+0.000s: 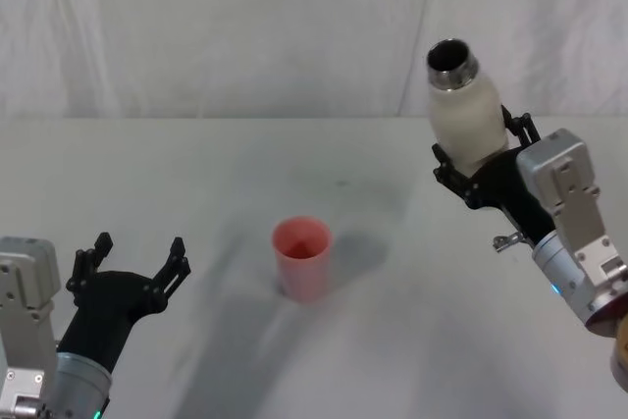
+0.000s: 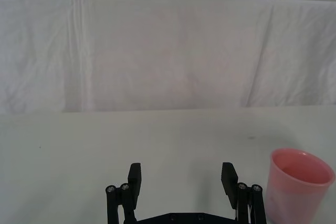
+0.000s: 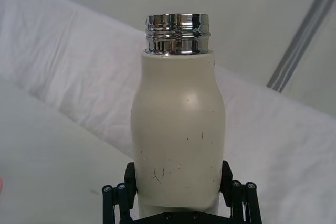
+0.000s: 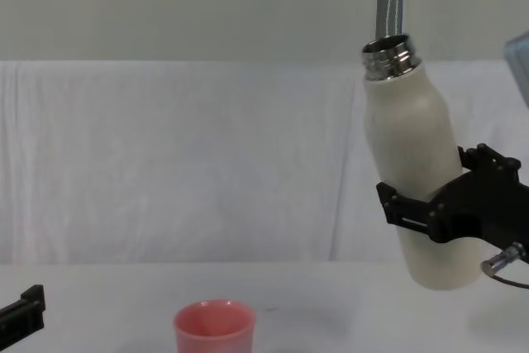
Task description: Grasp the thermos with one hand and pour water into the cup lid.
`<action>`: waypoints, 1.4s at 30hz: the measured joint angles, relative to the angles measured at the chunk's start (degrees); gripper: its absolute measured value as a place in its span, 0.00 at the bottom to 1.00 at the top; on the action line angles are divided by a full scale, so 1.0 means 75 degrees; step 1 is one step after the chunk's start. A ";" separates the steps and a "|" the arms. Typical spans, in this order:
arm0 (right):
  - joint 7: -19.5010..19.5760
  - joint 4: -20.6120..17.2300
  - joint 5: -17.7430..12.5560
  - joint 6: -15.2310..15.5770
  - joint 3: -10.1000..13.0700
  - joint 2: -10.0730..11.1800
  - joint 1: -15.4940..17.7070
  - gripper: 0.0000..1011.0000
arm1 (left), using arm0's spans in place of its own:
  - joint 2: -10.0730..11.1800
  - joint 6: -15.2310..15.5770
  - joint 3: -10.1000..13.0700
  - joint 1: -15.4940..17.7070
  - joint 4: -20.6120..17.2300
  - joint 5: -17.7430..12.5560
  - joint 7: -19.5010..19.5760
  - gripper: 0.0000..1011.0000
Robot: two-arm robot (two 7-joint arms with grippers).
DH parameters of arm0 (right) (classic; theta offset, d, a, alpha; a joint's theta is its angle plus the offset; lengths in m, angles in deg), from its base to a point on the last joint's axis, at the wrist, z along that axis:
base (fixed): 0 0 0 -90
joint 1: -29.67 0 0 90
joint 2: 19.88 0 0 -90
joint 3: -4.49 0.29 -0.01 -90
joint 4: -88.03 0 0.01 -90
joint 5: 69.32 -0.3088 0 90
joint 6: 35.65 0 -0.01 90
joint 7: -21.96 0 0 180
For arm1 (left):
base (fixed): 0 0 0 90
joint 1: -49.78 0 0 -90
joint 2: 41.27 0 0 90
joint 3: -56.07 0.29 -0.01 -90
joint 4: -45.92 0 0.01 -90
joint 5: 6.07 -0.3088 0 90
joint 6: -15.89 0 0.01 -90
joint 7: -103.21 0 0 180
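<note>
Head view: the right end effector (image 1: 478, 166) is clamped around the lower body of the thermos (image 1: 467, 115), held aloft to the right of the cup lid (image 1: 302, 257), which stands on the desk (image 1: 392, 331). The left end effector (image 1: 132, 264) rests spread wide, empty.

Chest view: the thermos leans slightly toward the cup lid but is well apart from it sideways. Tipping from here probably spills water onto the desk.

Right wrist view: the grip sits low; the thermos may slip.

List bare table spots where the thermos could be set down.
Bare table runs between the cup lid and the right gripper holding the thermos aloft, and behind the cup lid to the backdrop. Tightest between the cup lid and the open left gripper.
</note>
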 joint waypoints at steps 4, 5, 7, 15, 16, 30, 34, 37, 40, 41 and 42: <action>-0.0082 0.0032 -0.0465 -0.0026 0.0198 -0.0130 0.0084 0.94 | 0.0000 0.0000 0.0000 0.0000 0.0000 0.0000 -0.0001 0.99; -0.0106 0.0032 -0.0551 -0.0027 0.0228 -0.0147 0.0100 0.94 | 0.0000 0.0000 0.0000 0.0000 0.0000 0.0000 0.0000 0.99; -0.0144 0.0033 -0.0707 -0.0027 0.0286 -0.0180 0.0134 0.94 | 0.0000 0.0000 0.0000 0.0000 0.0000 0.0000 0.0000 0.99; -0.0318 0.0027 -0.1459 0.0020 0.0570 -0.0278 0.0318 0.94 | 0.0000 0.0000 0.0000 0.0000 0.0000 0.0000 -0.0001 0.99; -0.0327 0.0027 -0.1497 0.0020 0.0585 -0.0279 0.0329 0.94 | 0.0000 0.0000 0.0000 0.0000 0.0000 0.0000 0.0000 0.99; -0.0485 0.0181 -0.2293 -0.0079 0.0860 -0.0298 0.0581 0.94 | 0.0000 0.0000 0.0000 0.0000 0.0000 0.0000 0.0000 0.99; -0.0487 0.0203 -0.2369 -0.0108 0.0894 -0.0268 0.0655 0.94 | 0.0000 0.0000 0.0000 0.0000 0.0000 0.0000 0.0000 0.99; -0.0509 0.0227 -0.2473 -0.0126 0.0935 -0.0259 0.0720 0.94 | 0.0000 0.0000 0.0000 0.0000 0.0000 0.0000 0.0000 0.99; -0.0523 0.0253 -0.2555 -0.0136 0.0968 -0.0258 0.0770 0.94 | 0.0000 0.0000 0.0000 0.0000 0.0000 0.0000 0.0000 0.99; -0.0526 0.0270 -0.2588 -0.0139 0.0980 -0.0251 0.0794 0.94 | 0.0000 0.0000 0.0000 0.0000 0.0000 0.0000 0.0000 0.99; -0.0527 0.0280 -0.2603 -0.0141 0.0984 -0.0247 0.0803 0.94 | 0.0000 0.0000 0.0000 0.0000 0.0000 0.0000 0.0000 0.99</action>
